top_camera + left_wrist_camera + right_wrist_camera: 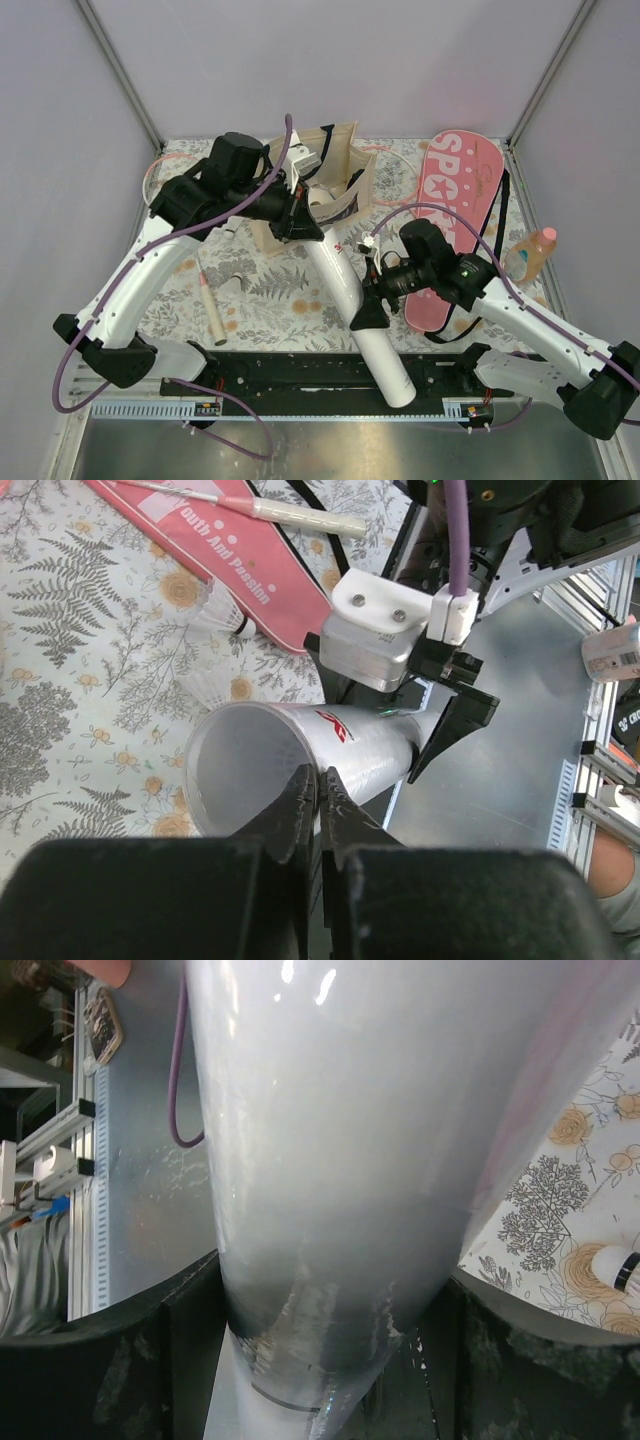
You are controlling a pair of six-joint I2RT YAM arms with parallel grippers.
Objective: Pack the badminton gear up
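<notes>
The long white tube (pixel 365 320) lies slanted from mid-table out over the black front rail. My left gripper (pixel 300 226) is shut on the rim of its open far end, one finger inside and one outside (pixel 320 785). My right gripper (pixel 370 310) is shut around the tube's middle; in the right wrist view the tube (pixel 330 1160) fills the space between my fingers (pixel 150 1360). The pink "SPORT" cover (pixel 455 215) lies at the right. A white racket handle (pixel 300 515) rests by the cover (pixel 230 570). Two white shuttlecocks (pixel 225 610) lie beside the tube's mouth.
The beige tote bag (pixel 335 165) stands open at the back, behind my left gripper. A clear bottle with a pink cap (pixel 530 255) lies at the right edge. Another racket handle (pixel 212 308) lies at the front left. White walls close in the floral tablecloth.
</notes>
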